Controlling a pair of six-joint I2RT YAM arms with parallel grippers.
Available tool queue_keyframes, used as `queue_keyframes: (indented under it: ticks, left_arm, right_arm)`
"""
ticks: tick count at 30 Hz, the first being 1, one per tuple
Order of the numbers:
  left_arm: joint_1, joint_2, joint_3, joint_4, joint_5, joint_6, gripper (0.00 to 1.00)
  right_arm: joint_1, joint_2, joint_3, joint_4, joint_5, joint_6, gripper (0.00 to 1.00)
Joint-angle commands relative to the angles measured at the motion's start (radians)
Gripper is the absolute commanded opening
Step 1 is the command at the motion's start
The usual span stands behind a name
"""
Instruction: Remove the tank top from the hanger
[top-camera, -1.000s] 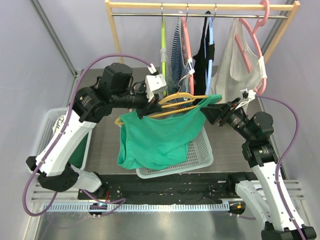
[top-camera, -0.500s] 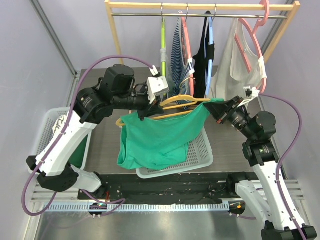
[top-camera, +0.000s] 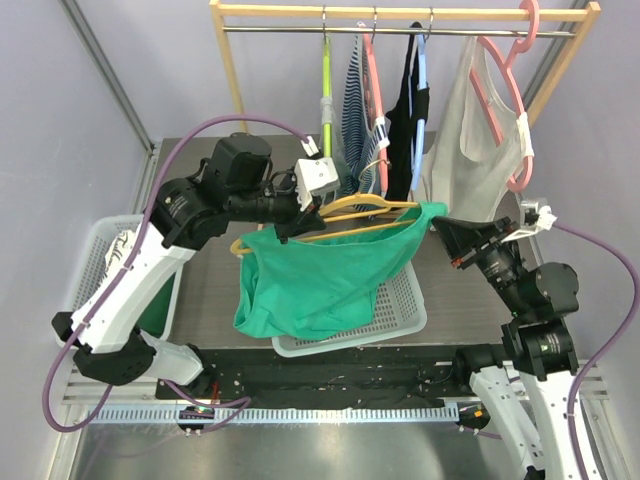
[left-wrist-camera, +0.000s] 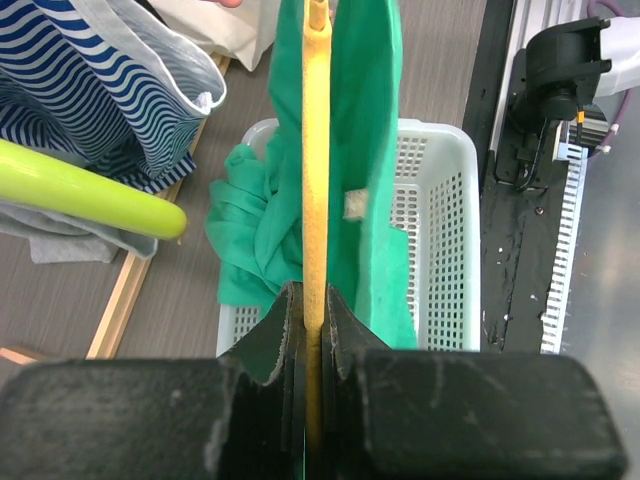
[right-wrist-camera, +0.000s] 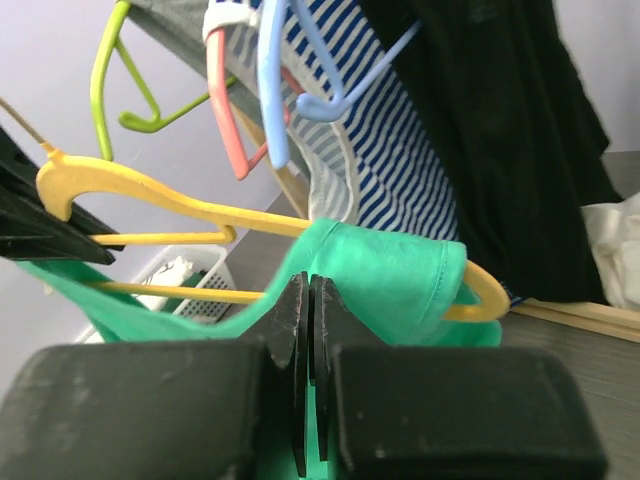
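The white basket (top-camera: 404, 298) lies nearest, with bare table at both its sides. Above it the green tank top (top-camera: 320, 275) hangs on the yellow hanger (left-wrist-camera: 316, 150), whose long axis runs left to right. The wrist and top views show the grippers. The left gripper (left-wrist-camera: 314, 300) is clamped on the hanger. The right gripper (right-wrist-camera: 308, 290) is shut on nothing beside the top's right shoulder. The clothes rail (top-camera: 450, 30) stands close behind.

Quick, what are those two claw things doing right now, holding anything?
Left gripper: jaws closed on the yellow hanger.
Right gripper: jaws closed, holding nothing.
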Motion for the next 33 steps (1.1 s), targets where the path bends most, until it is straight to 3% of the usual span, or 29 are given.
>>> queue_keyframes:
  ticks: [1, 6, 7, 9, 10, 11, 15, 18, 33]
  left_arm:
    - [-0.005, -0.047, 0.016, 0.03, -0.016, 0.02, 0.0]
    - [-0.006, -0.072, 0.028, -0.01, -0.026, 0.053, 0.0]
    - [-0.006, -0.076, 0.028, -0.015, -0.029, 0.058, 0.0]
    - [-0.005, -0.089, 0.025, -0.024, -0.033, 0.061, 0.0]
    - [-0.006, -0.093, 0.017, -0.022, -0.034, 0.06, 0.0]
    - [-0.005, -0.098, 0.013, -0.022, -0.034, 0.06, 0.0]
    - [-0.005, -0.102, 0.0, -0.004, -0.033, 0.058, 0.0]
    - [-0.005, -0.096, 0.008, -0.001, -0.033, 0.061, 0.0]
    - [-0.005, -0.076, 0.019, 0.007, 0.006, 0.035, 0.0]
  right_arm:
    - [0.003, -0.045, -0.007, -0.085, 0.16, -0.011, 0.01]
    - [0.003, -0.068, 0.001, -0.155, 0.408, -0.017, 0.01]
    - [0.003, -0.055, 0.004, -0.159, 0.426, -0.014, 0.01]
    - [0.003, -0.029, 0.01, -0.133, 0.316, -0.022, 0.01]
    - [0.001, -0.01, 0.018, -0.101, 0.153, -0.024, 0.07]
    - [0.003, 0.045, 0.027, -0.102, 0.089, -0.031, 0.2]
    - [0.003, 0.075, 0.045, -0.105, -0.063, -0.04, 0.55]
    - [0.003, 0.044, 0.029, -0.096, -0.076, -0.03, 0.63]
    - [0.001, 0.109, -0.013, 0.064, -0.139, 0.032, 0.57]
